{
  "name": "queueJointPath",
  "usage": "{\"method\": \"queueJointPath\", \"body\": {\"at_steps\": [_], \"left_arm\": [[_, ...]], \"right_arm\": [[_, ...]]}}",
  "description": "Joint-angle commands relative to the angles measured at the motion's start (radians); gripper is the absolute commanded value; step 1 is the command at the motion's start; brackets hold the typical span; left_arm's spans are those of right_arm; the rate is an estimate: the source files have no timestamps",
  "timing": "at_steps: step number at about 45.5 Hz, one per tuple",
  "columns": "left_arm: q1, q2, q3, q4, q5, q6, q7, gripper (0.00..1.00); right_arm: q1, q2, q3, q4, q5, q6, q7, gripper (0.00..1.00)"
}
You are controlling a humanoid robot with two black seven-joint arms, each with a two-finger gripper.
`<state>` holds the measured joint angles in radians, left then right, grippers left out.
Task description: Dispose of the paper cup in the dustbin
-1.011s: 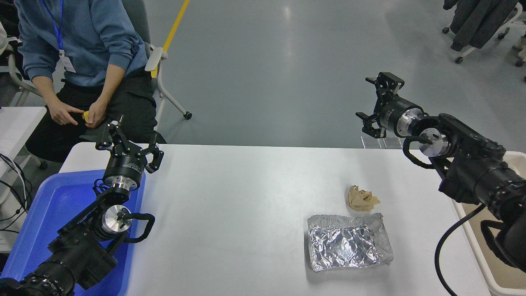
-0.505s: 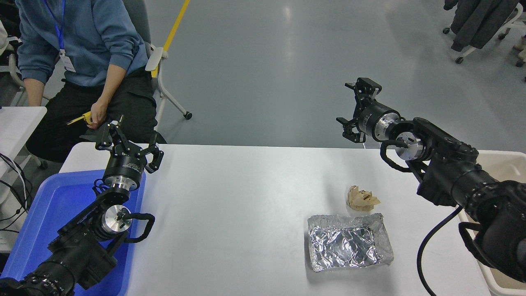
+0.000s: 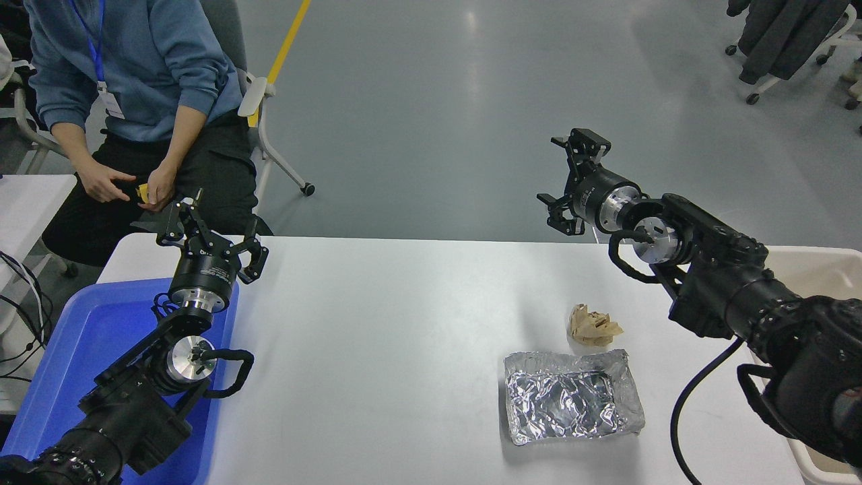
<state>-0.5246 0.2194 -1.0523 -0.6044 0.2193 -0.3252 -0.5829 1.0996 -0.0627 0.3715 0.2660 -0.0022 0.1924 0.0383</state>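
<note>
Past the far edge of the table: the right gripper (image 3: 569, 182) hangs in the air over the grey floor, its fingers spread wide and holding nothing.
Right arm: it reaches in from the lower right, crossing above the dustbin and the table's right end.
Dustbin (image 3: 818, 269): cream plastic, standing at the table's right side; most of it is hidden behind the right arm.
Paper cup: I cannot see it anywhere, neither on the table nor in what shows of the dustbin.
Table (image 3: 404, 337): white, with a crumpled brown paper wad (image 3: 592, 325) toward its right side, and a crinkled foil tray (image 3: 572, 395) just beside the wad, nearer the robot.
Left gripper (image 3: 212, 237): parked at the table's left end, fingers open, holding nothing, above the far edge of a blue tray (image 3: 87, 337).
Person (image 3: 135, 87): seated beyond the table's left corner in a blue sweatshirt, hands (image 3: 128, 187) together in the lap around something small and yellow.
</note>
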Motion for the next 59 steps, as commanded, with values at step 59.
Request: {"method": "queueJointPath", "body": {"at_steps": [59], "left_arm": [[0.0,0.0,0.0,0.0,0.0,0.0,0.0,1.0]], "right_arm": [[-0.139,0.03,0.224,-0.028,0.008,-0.007,0.003,0.99]]}}
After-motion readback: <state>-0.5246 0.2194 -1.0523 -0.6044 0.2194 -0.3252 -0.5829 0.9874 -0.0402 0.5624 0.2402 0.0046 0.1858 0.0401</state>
